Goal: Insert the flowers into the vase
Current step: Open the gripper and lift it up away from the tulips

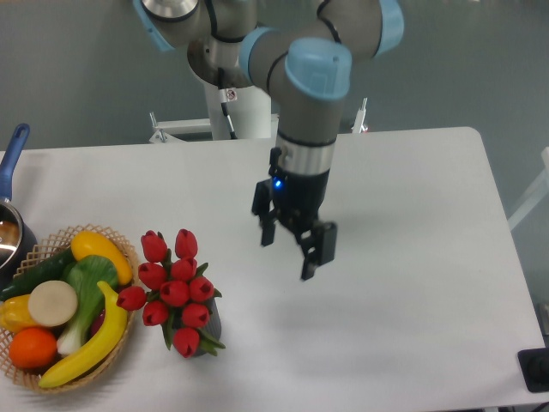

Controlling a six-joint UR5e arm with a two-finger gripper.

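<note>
The flowers (174,287), a tight bunch of red tulip buds with green leaves, stand in the vase (209,323). The bunch hides most of the small dark grey vase; only part of its right side shows. My gripper (288,256) hangs above the table to the right of the flowers, well apart from them. Its two dark fingers are spread with nothing between them.
A wicker basket (122,249) with fruit and vegetables sits at the front left, close beside the flowers. A blue-handled pot (12,159) stands at the left edge. The arm's base stands behind the table's far edge.
</note>
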